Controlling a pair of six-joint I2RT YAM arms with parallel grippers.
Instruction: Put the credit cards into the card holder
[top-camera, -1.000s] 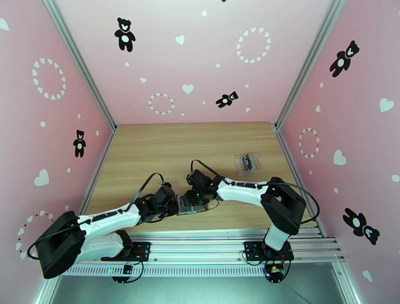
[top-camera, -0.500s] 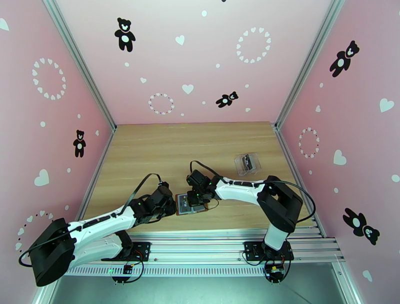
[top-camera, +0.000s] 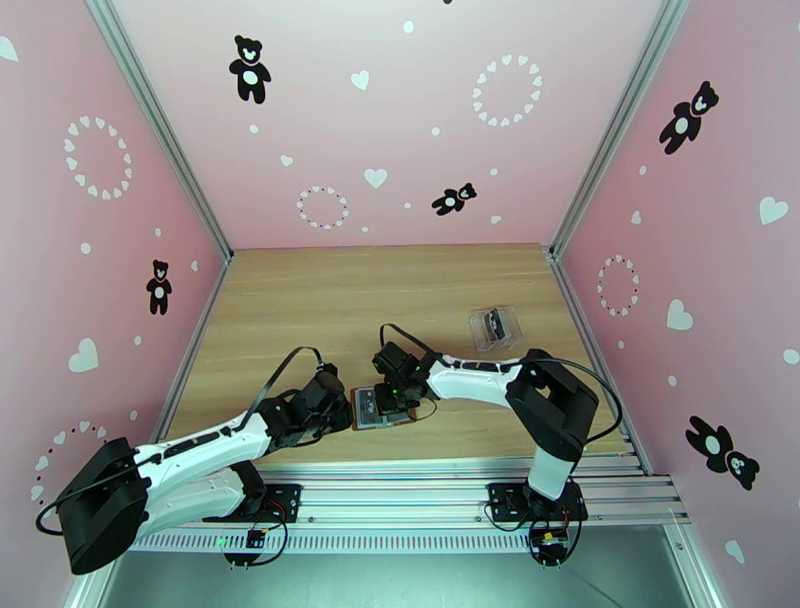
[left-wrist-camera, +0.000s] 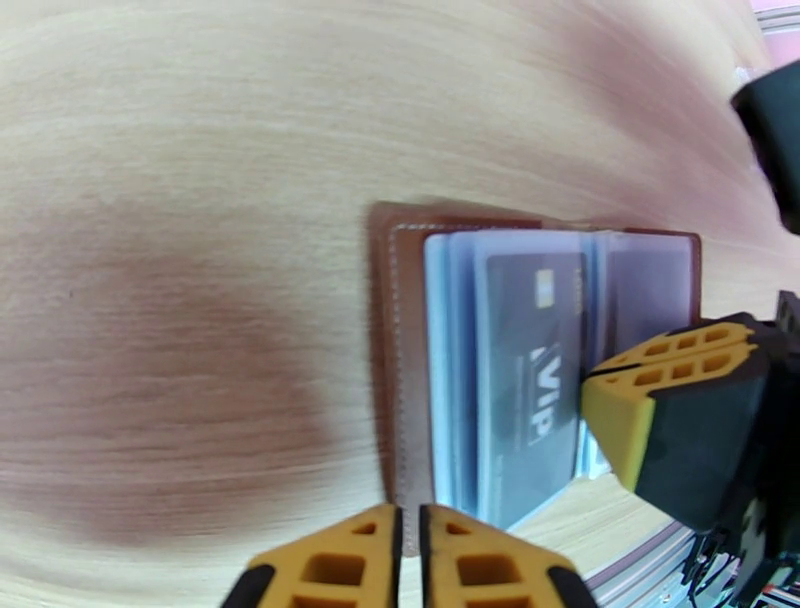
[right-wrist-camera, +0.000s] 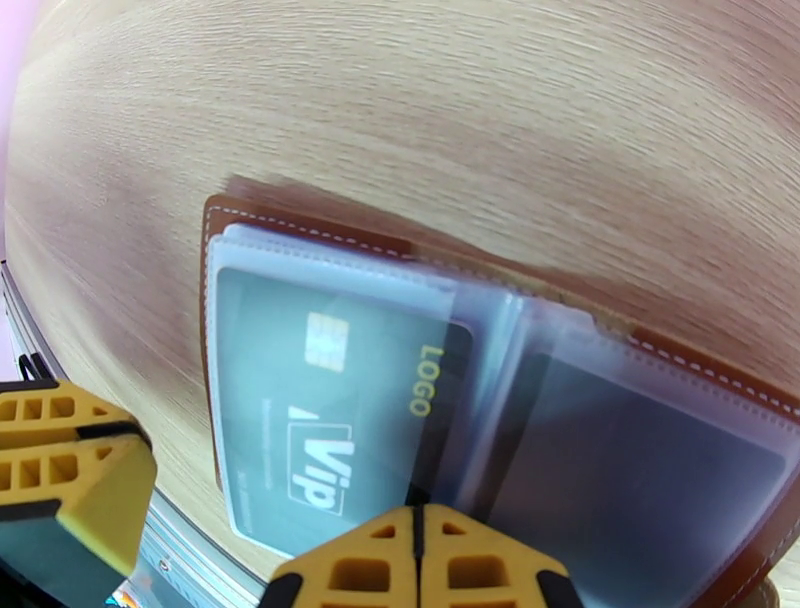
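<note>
At surface (top-camera: 300, 300) near edge: seating credit card (right-wrist-camera: 330, 400) in card holder (left-wrist-camera: 385, 350), left tool (left-wrist-camera: 410, 520) and right tool (right-wrist-camera: 415, 525) clenched. Next: push squarely home.

Wallet (left-wrist-camera: 385, 330): one
Printed card (right-wrist-camera: 330, 400): one
Clear box (top-camera: 495, 328): one
Grippers: two, the left gripper (left-wrist-camera: 410, 540) and the right gripper (right-wrist-camera: 418, 550)

Left arm (top-camera: 200, 455) and right arm (top-camera: 480, 378) bend inward, wrists close.
Left fingers (left-wrist-camera: 335, 555) nearly touching, a slit between; right fingers (right-wrist-camera: 350, 572) pressed fully together.
</note>
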